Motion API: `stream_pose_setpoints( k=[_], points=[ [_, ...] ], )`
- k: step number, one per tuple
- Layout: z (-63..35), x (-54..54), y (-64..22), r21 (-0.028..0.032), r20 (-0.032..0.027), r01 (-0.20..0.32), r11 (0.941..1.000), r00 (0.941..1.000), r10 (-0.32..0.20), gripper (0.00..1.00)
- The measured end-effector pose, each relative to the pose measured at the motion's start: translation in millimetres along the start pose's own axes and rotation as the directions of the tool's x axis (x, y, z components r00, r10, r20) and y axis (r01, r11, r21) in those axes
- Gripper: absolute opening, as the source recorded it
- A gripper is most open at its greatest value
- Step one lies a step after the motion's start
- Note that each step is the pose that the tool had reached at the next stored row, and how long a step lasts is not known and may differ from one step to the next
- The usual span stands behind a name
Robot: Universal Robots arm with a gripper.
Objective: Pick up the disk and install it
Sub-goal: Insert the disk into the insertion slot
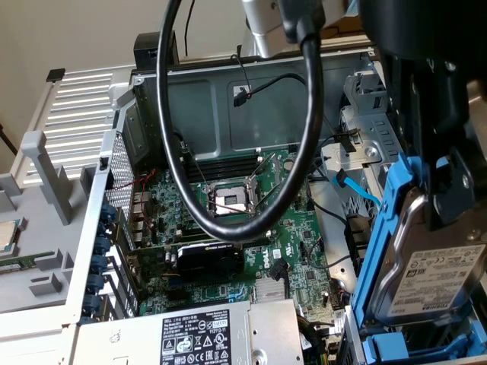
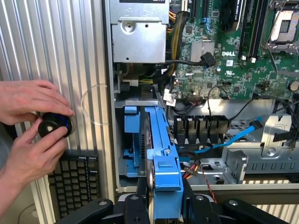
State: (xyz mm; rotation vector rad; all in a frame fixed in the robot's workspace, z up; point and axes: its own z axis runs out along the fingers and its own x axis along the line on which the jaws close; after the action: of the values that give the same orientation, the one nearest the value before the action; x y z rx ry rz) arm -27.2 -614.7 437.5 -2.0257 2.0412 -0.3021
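The disk is a silver-grey drive with a white barcode label, framed by blue rails, and it stands tilted on edge at the exterior view's right, over the open computer case. My gripper comes down from above and is shut on its upper end. In the wrist view the disk appears edge-on, its blue rail clamped at my gripper between the dark fingers. Its far end hangs over the drive bay with its blue bracket, at the corner of the case.
The motherboard with its open CPU socket lies in the case, with the grey power supply in front. A thick black cable loop hangs before it. A person's hands hold a round black object beside the case, near a keyboard. A blue cable runs by the bay.
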Motion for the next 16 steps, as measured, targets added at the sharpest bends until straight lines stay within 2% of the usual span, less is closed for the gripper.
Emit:
stream_pose_setpoints(
  k=[14,16],
  points=[
    [0.7,0.0,0.2,0.0,0.0001,0.0,1.0,1.0,0.0,0.38],
    [0.7,0.0,0.3,0.0,0.0001,0.0,1.0,1.0,0.0,0.51]
  ],
)
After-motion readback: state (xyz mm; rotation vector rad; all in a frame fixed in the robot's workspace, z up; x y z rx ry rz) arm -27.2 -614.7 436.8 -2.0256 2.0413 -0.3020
